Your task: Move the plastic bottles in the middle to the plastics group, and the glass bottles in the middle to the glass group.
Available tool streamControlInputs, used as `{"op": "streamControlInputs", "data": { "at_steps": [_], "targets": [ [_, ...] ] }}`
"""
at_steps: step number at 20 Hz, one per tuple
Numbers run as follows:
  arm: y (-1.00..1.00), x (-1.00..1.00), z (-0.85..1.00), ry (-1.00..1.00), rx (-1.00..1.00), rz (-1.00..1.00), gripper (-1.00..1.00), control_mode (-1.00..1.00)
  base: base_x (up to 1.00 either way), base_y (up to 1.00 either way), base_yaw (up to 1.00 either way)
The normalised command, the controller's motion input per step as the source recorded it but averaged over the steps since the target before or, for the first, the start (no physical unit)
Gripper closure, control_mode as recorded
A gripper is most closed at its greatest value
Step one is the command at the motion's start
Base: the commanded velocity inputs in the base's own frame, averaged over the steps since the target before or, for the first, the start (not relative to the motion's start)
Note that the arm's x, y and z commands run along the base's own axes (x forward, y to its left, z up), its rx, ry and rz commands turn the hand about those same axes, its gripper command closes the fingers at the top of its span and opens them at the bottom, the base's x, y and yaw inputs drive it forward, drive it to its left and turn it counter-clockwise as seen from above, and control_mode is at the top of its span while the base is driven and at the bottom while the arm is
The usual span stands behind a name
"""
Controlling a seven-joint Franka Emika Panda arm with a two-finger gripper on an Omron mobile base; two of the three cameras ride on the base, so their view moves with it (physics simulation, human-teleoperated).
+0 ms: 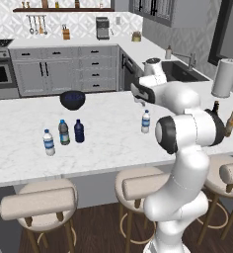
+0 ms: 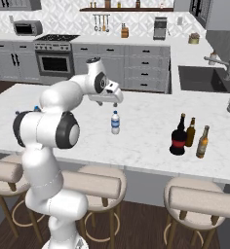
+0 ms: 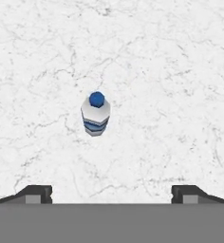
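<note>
A small clear bottle (image 1: 145,121) (image 2: 115,122) with a blue label stands alone mid-counter. In the hand view the bottle (image 3: 96,114) sits upright below me, its cap looking blue. My gripper (image 1: 140,102) (image 2: 111,104) (image 3: 111,192) hangs open just above it, holding nothing. At the left, a navy bottle (image 1: 79,131) stands beside the greyish blue-capped bottle (image 1: 64,132) and a clear water bottle (image 1: 49,142). At the right, the squat red-labelled dark bottle (image 2: 178,137) stands against two slim brown beer bottles (image 2: 190,132) (image 2: 202,142).
A dark bowl (image 1: 72,99) sits at the back of the white marble counter (image 1: 108,143). A paper towel roll (image 1: 224,77) stands at the far right near the sink (image 2: 202,78). Stools (image 1: 39,202) line the counter's near edge.
</note>
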Motion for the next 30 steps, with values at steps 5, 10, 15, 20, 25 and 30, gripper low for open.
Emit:
{"op": "streamControlInputs", "data": {
  "at_steps": [5,10,15,20,25,30],
  "targets": [
    [0.00,0.40,-0.30,0.00,0.03,0.00,-1.00,-1.00,0.00,0.00,0.00],
    [-0.08,0.30,-0.39,-0.03,0.03,0.00,-1.00,-1.00,0.00,0.00,0.00],
    [-0.07,0.28,-0.26,-0.09,0.06,0.00,-1.00,-1.00,0.00,0.00,0.00],
    [-0.12,0.24,-0.15,-0.01,0.00,0.00,-1.00,-1.00,0.00,0.00,0.00],
    [-0.02,0.02,-0.09,0.00,0.00,0.00,-1.00,-1.00,0.00,0.00,0.00],
    [0.00,0.00,-0.22,0.00,0.01,0.02,-1.00,-1.00,0.00,0.00,0.00]
  ]
}}
